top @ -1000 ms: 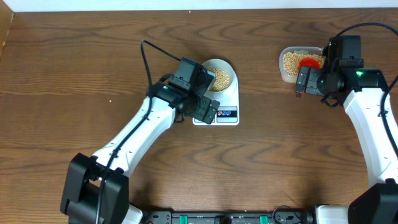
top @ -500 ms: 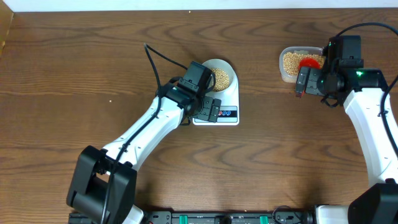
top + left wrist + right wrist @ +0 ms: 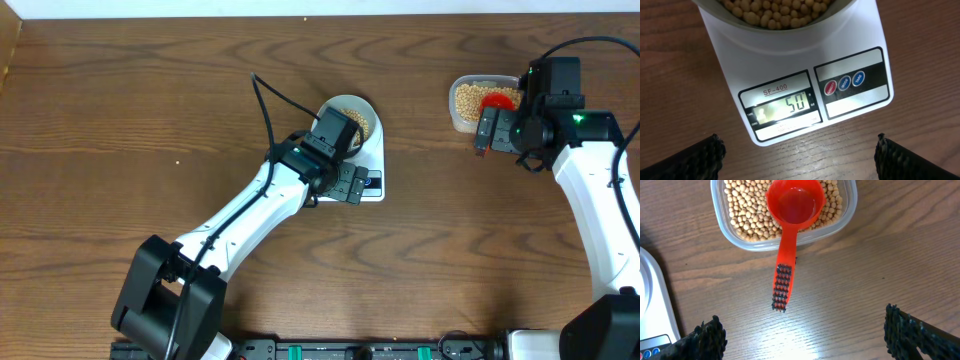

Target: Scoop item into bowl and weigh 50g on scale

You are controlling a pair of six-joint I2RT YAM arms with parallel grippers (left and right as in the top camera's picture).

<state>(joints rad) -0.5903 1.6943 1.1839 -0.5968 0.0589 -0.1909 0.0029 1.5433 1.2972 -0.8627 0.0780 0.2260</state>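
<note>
The white scale [image 3: 805, 60] fills the left wrist view, and its display [image 3: 785, 106] reads 50. On it stands the pale bowl [image 3: 850, 6], full of tan beans [image 3: 775, 10]. My left gripper [image 3: 799, 157] hangs open over the front of the scale, holding nothing. From overhead, the left gripper [image 3: 350, 183] covers the scale's [image 3: 377, 155] front, with the bowl [image 3: 345, 101] behind it. My right gripper [image 3: 802, 332] is open and empty, just short of the red scoop's [image 3: 794, 202] handle. The scoop rests in the clear tub [image 3: 851, 207] of beans [image 3: 740, 210].
Overhead, the tub [image 3: 458, 104] and red scoop [image 3: 497, 99] sit at the back right, beside the right gripper [image 3: 489, 133]. A corner of the scale [image 3: 652, 300] shows at the left of the right wrist view. Dark wood table [image 3: 150, 120] all round.
My left arm has swung to the right, so its gripper now sits over the scale's front. The right arm, scoop and tub have not moved.
</note>
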